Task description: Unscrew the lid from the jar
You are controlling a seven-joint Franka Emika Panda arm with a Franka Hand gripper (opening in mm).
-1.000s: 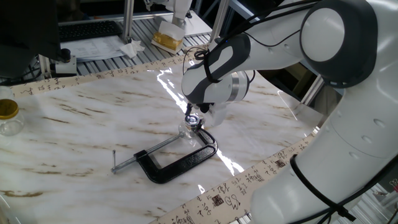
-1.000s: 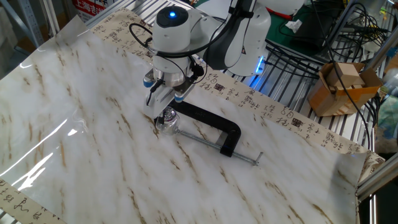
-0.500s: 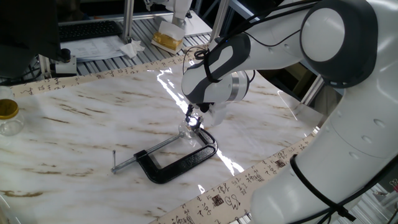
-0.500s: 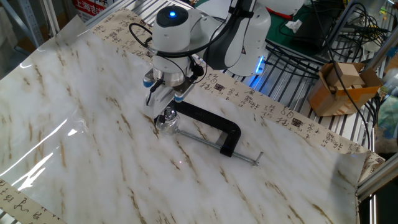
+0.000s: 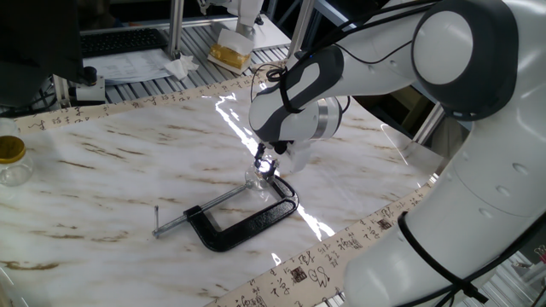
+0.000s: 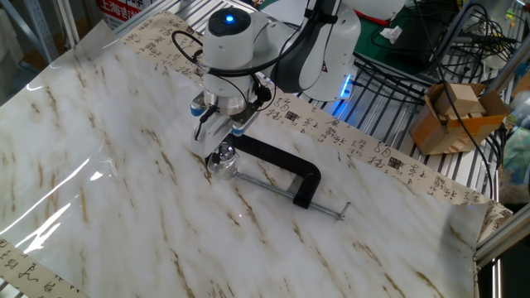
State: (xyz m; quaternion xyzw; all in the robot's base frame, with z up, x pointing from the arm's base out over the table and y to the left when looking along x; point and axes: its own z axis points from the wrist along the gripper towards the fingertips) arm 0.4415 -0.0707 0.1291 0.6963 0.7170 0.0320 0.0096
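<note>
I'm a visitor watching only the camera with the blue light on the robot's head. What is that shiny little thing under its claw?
Observer: A tiny clear jar with a glinting lid. My other camera shows the gripper right on top of it.
Visitor: Is there anything else on the table I'm missing?
Observer: Yes, a larger jar with a yellow-gold lid sits at the far table edge, outside your view.
Visitor: And that black clamp?
Observer: The black C-clamp lies flat; from the other side its screw end points at the small jar.
</note>
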